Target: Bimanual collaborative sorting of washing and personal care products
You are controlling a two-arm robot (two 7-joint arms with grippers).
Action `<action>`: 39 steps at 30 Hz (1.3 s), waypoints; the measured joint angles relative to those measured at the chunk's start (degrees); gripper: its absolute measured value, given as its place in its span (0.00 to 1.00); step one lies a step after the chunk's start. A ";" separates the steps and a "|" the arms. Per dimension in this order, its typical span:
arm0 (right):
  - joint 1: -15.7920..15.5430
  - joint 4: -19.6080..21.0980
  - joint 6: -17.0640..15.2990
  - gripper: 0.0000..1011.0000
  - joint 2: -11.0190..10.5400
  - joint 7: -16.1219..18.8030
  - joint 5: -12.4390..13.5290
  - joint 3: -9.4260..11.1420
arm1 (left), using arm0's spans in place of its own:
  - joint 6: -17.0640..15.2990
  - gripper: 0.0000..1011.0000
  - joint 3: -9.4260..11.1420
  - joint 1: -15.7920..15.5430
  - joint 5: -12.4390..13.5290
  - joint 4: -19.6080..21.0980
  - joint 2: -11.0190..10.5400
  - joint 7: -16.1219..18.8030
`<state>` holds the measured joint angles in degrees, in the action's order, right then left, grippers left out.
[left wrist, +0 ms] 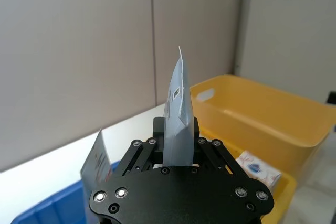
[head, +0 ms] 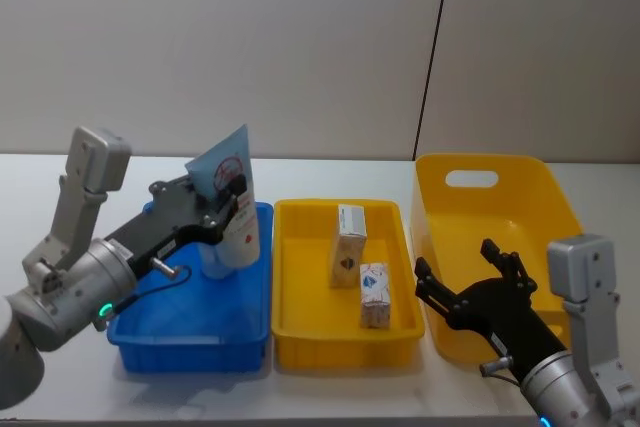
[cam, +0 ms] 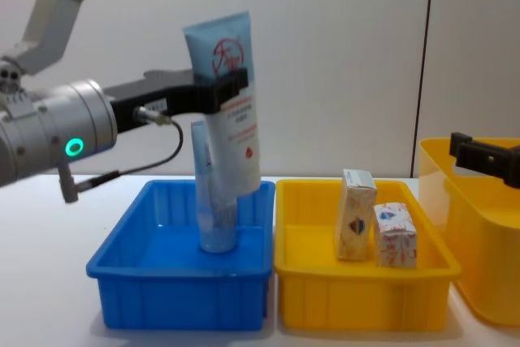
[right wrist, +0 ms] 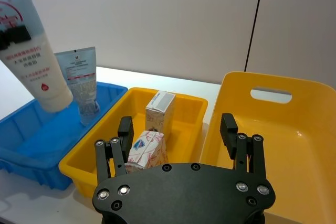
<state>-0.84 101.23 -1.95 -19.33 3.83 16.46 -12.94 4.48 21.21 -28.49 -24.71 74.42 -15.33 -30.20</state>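
My left gripper (head: 236, 191) is shut on a pale blue and white tube (head: 222, 161) with a red round logo, holding it tilted, cap end down, over the blue tray (head: 190, 349). A smaller tube (cam: 213, 219) stands upright inside that tray, just behind the held tube (cam: 233, 115). Two cream cartons (head: 350, 232) (head: 375, 295) stand in the middle yellow tray (head: 340, 352). My right gripper (head: 470, 279) hangs open with nothing between its fingers, at the front left of the big yellow bin (head: 500, 209) and close to the nearer carton (right wrist: 147, 148).
The blue tray, the yellow tray and the tall yellow bin with a handle slot stand side by side on the white table. A grey wall rises behind them. Bare table lies to the left of the blue tray.
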 joint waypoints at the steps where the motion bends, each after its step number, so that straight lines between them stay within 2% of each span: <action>1: 0.00 0.00 0.00 0.99 0.00 0.00 0.00 0.00 | 0.16 0.22 0.01 -0.23 -0.26 -0.02 -0.07 -0.51; 12: 0.00 0.00 0.00 0.99 0.00 0.00 0.00 0.00 | 1.43 0.22 0.91 -2.72 -4.99 -1.72 -0.31 -9.51; 22: -0.02 0.23 -0.26 0.99 -0.03 0.23 0.07 0.04 | 1.11 0.22 2.07 -4.13 -7.99 -3.21 -0.19 -14.85; 29: 0.09 2.03 -2.98 0.99 -0.79 1.95 1.38 0.25 | 0.87 0.22 2.45 -4.61 -9.05 -3.72 -0.15 -16.72; 39: 1.37 6.05 -9.38 0.99 -2.76 5.98 4.22 -0.06 | 0.69 0.22 2.74 -4.96 -9.86 -4.09 -0.10 -18.14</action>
<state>0.53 107.28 -11.34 -22.09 9.81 20.68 -13.00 5.16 23.95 -33.45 -34.57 70.33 -15.43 -48.35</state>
